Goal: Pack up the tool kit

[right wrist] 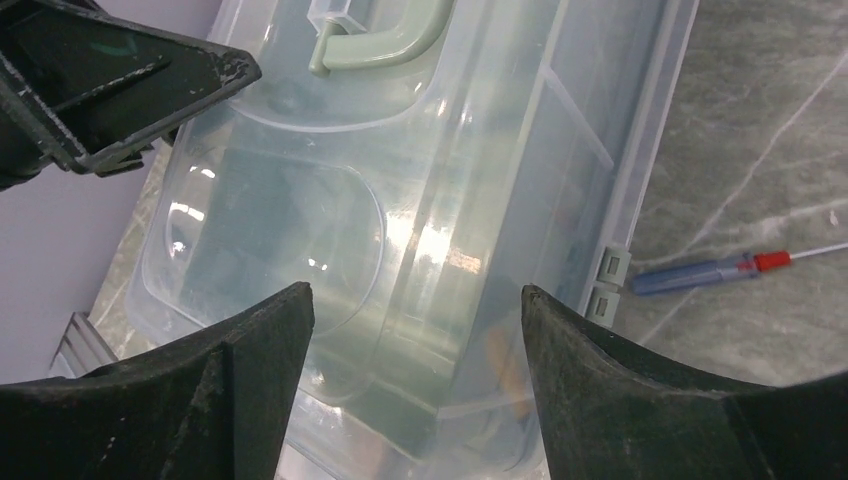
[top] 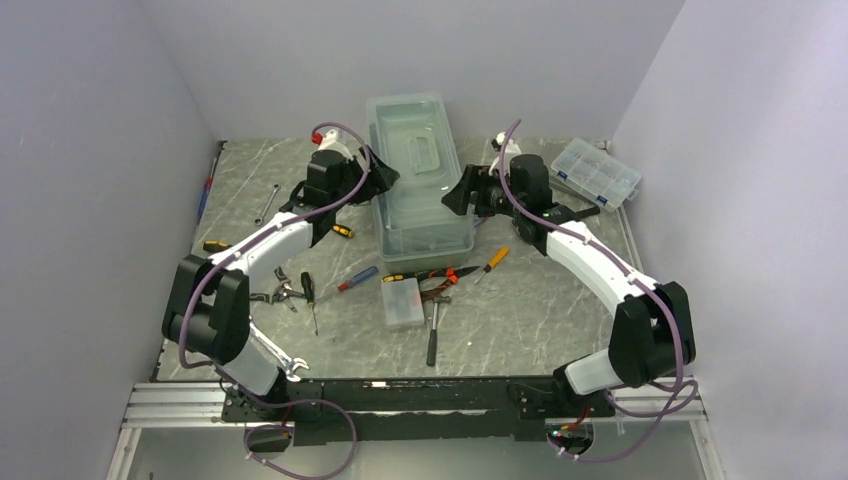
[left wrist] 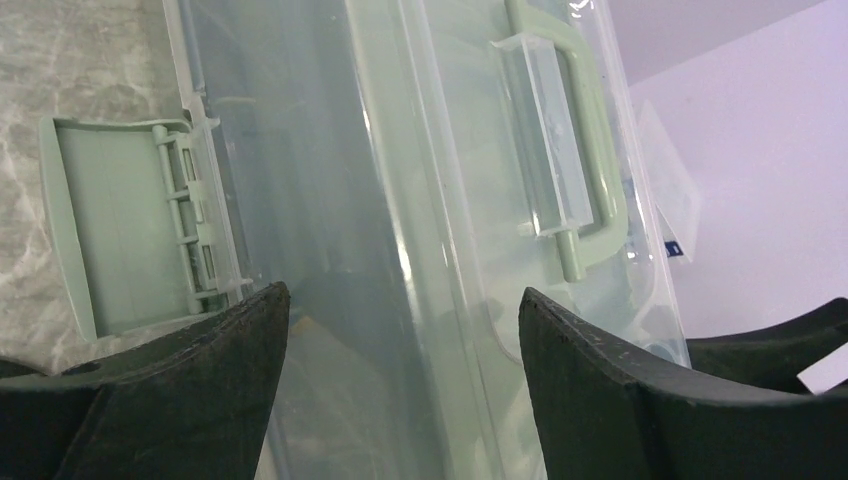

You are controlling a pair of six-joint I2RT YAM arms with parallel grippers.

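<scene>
Tool kit (top: 420,215): rigid, bulky, slick-sided, probably light; best lifted by top handle (left wrist: 590,150); left gripper (left wrist: 400,300) and right gripper (right wrist: 415,300) gape wide, empty.

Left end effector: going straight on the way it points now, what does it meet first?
The clear translucent lid of the large sage-green plastic toolbox, beside its green top handle. The left end effector looks open and close to it, though depth is unclear.
</scene>
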